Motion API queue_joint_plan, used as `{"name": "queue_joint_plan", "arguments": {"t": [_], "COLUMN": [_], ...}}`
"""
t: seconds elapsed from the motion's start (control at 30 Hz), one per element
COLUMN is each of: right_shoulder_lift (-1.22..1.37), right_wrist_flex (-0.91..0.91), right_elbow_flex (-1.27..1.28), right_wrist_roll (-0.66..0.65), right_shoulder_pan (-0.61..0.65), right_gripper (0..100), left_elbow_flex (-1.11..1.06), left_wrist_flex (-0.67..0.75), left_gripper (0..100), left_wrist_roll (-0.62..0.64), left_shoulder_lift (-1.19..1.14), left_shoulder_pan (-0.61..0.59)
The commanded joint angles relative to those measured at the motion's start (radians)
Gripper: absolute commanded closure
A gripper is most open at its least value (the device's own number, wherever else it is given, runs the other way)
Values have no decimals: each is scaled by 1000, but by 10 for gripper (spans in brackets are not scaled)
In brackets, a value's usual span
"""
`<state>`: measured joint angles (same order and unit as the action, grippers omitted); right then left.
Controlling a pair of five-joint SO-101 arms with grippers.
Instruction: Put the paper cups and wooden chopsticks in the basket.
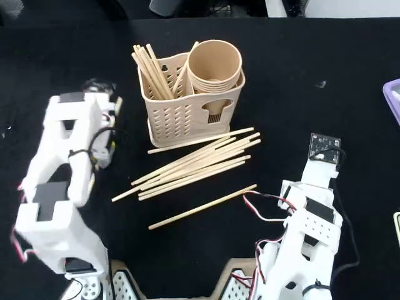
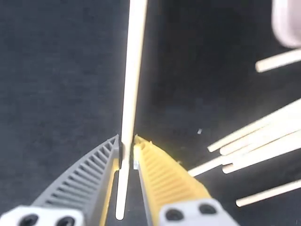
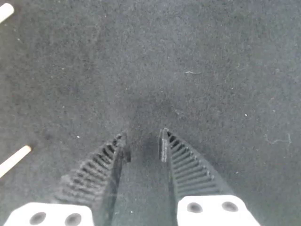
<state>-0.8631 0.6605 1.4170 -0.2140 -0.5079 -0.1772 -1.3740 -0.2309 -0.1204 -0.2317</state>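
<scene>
A beige slotted basket [image 1: 187,115] stands at the back middle of the black table. It holds a stack of paper cups [image 1: 214,62] and several wooden chopsticks [image 1: 153,72]. More chopsticks [image 1: 200,162] lie in a loose fan in front of it, and one chopstick [image 1: 203,206] lies apart, nearer the front. My left arm [image 1: 69,156] is at the left. Its gripper [image 2: 127,143] is shut on a single chopstick [image 2: 133,70], held above the cloth. The right gripper [image 3: 143,141] is open over bare cloth with nothing between its fingers.
A purple container edge [image 1: 392,97] shows at the far right. In the left wrist view the loose chopsticks [image 2: 254,141] lie off to one side. Two chopstick ends [image 3: 14,160] reach into the right wrist view. My right arm [image 1: 312,212] stands at the front right.
</scene>
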Motion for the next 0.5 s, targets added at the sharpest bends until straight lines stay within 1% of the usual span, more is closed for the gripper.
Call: {"name": "queue_joint_plan", "arguments": {"t": [0.0,0.13,0.23,0.37,0.47], "right_shoulder_lift": [-25,-25,-25,-25,-25], "right_wrist_flex": [-21,-21,-21,-21,-21], "right_elbow_flex": [-2,-2,-2,-2,-2], "right_wrist_roll": [-3,-3,-3,-3,-3], "right_shoulder_pan": [12,12,12,12,12], "right_gripper": [883,883,883,883,884], "left_elbow_flex": [47,41,41,41,41], "left_wrist_flex": [11,97,153,209,249], "left_gripper": [970,970,970,970,970], "left_wrist_roll": [8,106,198,354,445], "left_shoulder_lift": [173,328,440,601,729], "left_shoulder_pan": [-84,-150,-160,-91,18]}}
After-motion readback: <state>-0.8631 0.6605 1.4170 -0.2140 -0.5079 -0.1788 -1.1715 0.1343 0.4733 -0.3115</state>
